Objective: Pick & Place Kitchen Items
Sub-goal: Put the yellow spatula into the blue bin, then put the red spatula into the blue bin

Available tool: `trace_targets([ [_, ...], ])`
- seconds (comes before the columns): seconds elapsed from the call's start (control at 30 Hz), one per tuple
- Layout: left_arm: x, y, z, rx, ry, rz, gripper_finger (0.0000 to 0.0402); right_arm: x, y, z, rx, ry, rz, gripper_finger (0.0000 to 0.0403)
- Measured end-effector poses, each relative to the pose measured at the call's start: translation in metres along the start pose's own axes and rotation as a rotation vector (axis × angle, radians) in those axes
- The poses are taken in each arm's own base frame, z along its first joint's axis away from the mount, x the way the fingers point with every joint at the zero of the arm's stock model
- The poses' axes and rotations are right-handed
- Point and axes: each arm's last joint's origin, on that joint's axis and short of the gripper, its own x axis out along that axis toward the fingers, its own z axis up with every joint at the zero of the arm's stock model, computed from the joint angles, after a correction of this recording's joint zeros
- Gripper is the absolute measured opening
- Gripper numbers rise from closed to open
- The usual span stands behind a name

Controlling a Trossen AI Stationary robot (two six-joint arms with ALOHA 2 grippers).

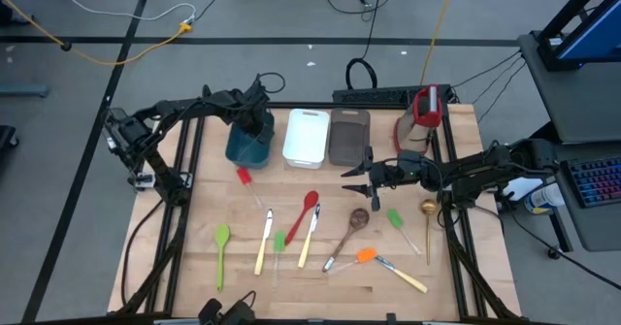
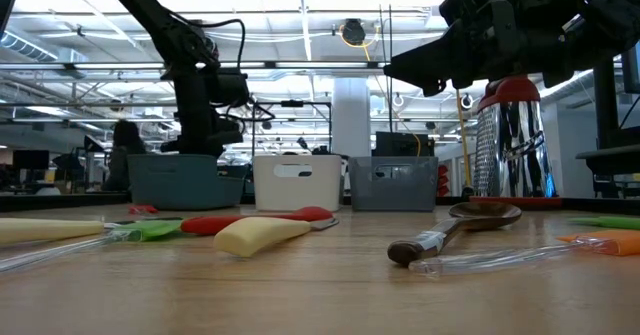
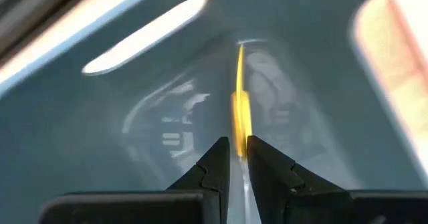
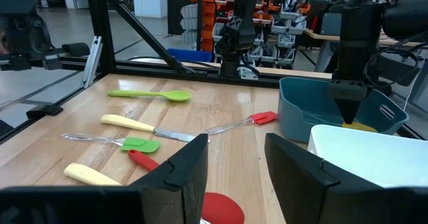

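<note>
My left gripper [image 1: 254, 121] points down into the teal tray [image 1: 243, 150] and is shut on a yellow spatula [image 3: 239, 114]. The spatula also shows in the right wrist view [image 4: 359, 126]. My right gripper [image 1: 354, 181] is open and empty, above the table right of the red spoon [image 1: 305, 211]. On the table lie a red spatula [image 1: 244, 178], a green spoon [image 1: 222, 238], a pale-handled knife [image 1: 263, 243], a wooden spoon [image 1: 354, 223], an orange spatula [image 1: 367, 255] and a gold spoon [image 1: 427, 213]. My left gripper pinches the yellow spatula between its two fingertips [image 3: 217, 158], at the near end of the yellow part [image 3: 239, 144], seen edge-on. The fingers come from above and point down into the teal tray. The spatula reaches below the fingers toward the tray floor; whether it touches it, I cannot tell.
A white tray [image 1: 307, 155] and a grey-brown tray [image 1: 348, 155] stand right of the teal one along the far edge. A red-and-white upright object [image 1: 424, 112] stands at the far right. Two small green spatulas [image 1: 279, 240] [image 1: 395, 218] and other knives [image 1: 408, 278] lie near.
</note>
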Motion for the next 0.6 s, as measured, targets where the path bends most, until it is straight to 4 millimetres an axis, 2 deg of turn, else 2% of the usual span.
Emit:
trace_targets([
  [0.13,-0.0001,0.0024,-0.0013,0.002,0.005,0.075,0.0058,0.0000,0.0000,0.0000,0.000,0.000,0.000,0.0141],
  [0.43,-0.0001,0.0024,-0.0012,0.010,0.004,0.080,0.0061,0.0000,-0.0001,0.0000,0.000,0.000,-0.001,0.0141],
  [0.6,-0.0001,0.0022,-0.0012,0.007,0.006,0.069,0.0089,0.0000,0.0000,0.0000,0.000,0.000,0.000,0.0141],
])
